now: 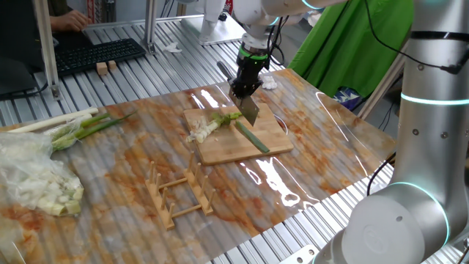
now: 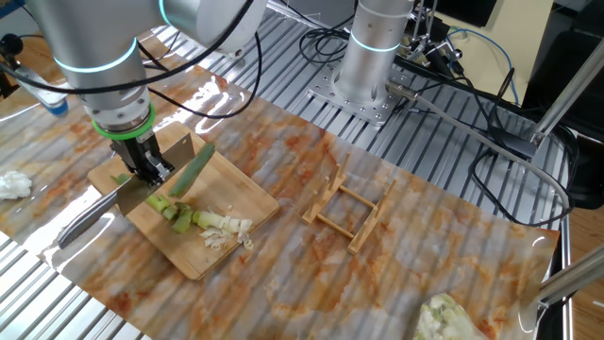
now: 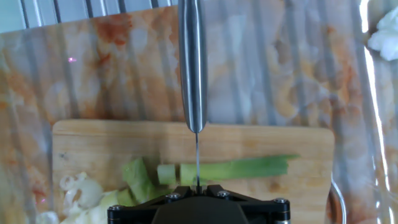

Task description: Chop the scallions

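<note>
The scallions (image 3: pixel 242 167) lie across a wooden cutting board (image 3: pixel 112 146), the green stalk pointing right with short cut bits (image 3: pixel 166 174) and pale white pieces (image 3: pixel 81 190) to its left. My gripper (image 3: pixel 197 186) is shut on a knife. The knife's steel handle (image 3: pixel 193 62) points away from the camera and its thin blade (image 3: pixel 197 158) stands edge-down over the stalk's left end. In one fixed view the gripper (image 1: pixel 244 89) holds the blade (image 1: pixel 249 110) above the stalk (image 1: pixel 253 137). In the other fixed view the gripper (image 2: pixel 149 170) sits over the board (image 2: pixel 236 203) beside the chopped bits (image 2: pixel 212 227).
A bundle of long whole stalks (image 1: pixel 73 125) and a pale heap in clear plastic (image 1: pixel 37 180) lie at the table's left. A wooden rack (image 1: pixel 179 194) stands in front of the board. A crumpled white tissue (image 3: pixel 385 37) lies beyond it. A keyboard (image 1: pixel 95 55) sits behind.
</note>
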